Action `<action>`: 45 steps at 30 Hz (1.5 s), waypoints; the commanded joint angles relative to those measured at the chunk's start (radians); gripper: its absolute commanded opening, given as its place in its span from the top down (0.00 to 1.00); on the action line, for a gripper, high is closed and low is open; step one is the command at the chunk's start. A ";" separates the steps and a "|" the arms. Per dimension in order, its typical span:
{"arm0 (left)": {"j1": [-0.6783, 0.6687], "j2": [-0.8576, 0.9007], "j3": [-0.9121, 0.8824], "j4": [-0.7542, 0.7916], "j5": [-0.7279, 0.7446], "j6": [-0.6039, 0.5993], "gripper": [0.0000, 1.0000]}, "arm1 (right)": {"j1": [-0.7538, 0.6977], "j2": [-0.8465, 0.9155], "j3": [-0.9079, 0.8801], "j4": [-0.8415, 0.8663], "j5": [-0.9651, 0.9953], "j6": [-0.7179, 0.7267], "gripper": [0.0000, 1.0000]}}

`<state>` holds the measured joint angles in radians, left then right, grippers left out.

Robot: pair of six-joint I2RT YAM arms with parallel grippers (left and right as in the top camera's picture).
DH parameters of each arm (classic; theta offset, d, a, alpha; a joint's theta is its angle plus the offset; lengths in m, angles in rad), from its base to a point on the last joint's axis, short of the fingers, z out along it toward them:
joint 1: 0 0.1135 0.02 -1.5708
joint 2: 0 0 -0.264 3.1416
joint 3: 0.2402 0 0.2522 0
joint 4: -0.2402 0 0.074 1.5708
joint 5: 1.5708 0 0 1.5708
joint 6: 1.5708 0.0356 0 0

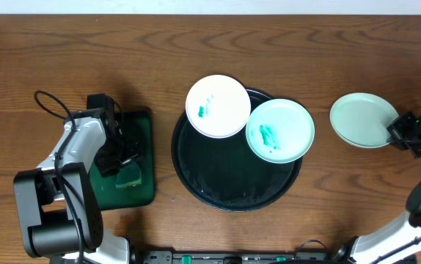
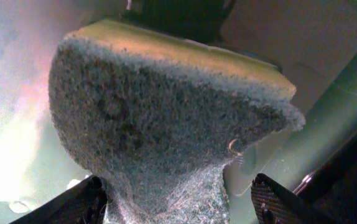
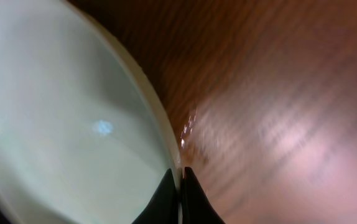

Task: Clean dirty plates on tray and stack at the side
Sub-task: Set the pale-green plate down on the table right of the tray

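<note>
The round black tray (image 1: 232, 192) lies mid-table. A white plate with teal smears (image 1: 218, 106) rests over its far-left rim. A second smeared plate (image 1: 280, 130) rests over its right rim. A third, clean plate (image 1: 361, 119) lies on the table to the right. My right gripper (image 1: 400, 133) is shut on that plate's right rim; the right wrist view shows the fingers (image 3: 180, 180) pinching the plate (image 3: 60, 112) at its edge. My left gripper (image 1: 119, 158) is open around a green sponge (image 1: 131, 177) (image 2: 166, 106). Its left finger (image 2: 178, 199) touches the sponge; the right finger stands apart from it.
The sponge lies on a smaller dark green rectangular tray (image 1: 143, 125) at the left, also seen in the left wrist view (image 2: 334, 118). The wooden table (image 1: 328, 44) runs round everything. The left arm's black cable (image 1: 49, 103) loops at the far left.
</note>
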<state>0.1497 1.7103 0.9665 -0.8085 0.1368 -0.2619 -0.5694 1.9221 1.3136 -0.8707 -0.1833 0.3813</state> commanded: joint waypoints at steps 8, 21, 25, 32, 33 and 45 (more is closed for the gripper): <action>0.002 0.007 -0.003 -0.012 0.013 -0.001 0.25 | -0.017 0.044 0.014 0.058 0.063 0.013 0.99; 0.002 0.007 -0.003 -0.012 0.013 -0.001 0.25 | -0.012 -0.047 0.022 0.037 0.017 -0.020 0.66; 0.002 0.007 -0.003 -0.011 0.013 -0.001 0.25 | -0.010 -0.159 0.064 -0.014 0.017 -0.020 0.62; 0.002 0.007 -0.003 -0.013 0.013 0.000 0.25 | 0.040 -0.418 0.114 -0.069 -0.010 -0.020 0.57; 0.002 0.007 -0.003 -0.013 0.013 -0.001 0.25 | 0.053 -0.457 0.114 -0.069 -0.023 -0.020 0.55; 0.002 0.007 -0.003 -0.012 0.013 -0.001 0.25 | 0.347 -0.595 0.112 -0.278 -0.050 -0.083 0.39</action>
<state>0.1497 1.7103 0.9665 -0.8143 0.1371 -0.2619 -0.2802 1.2720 1.4269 -1.1076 -0.2245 0.3382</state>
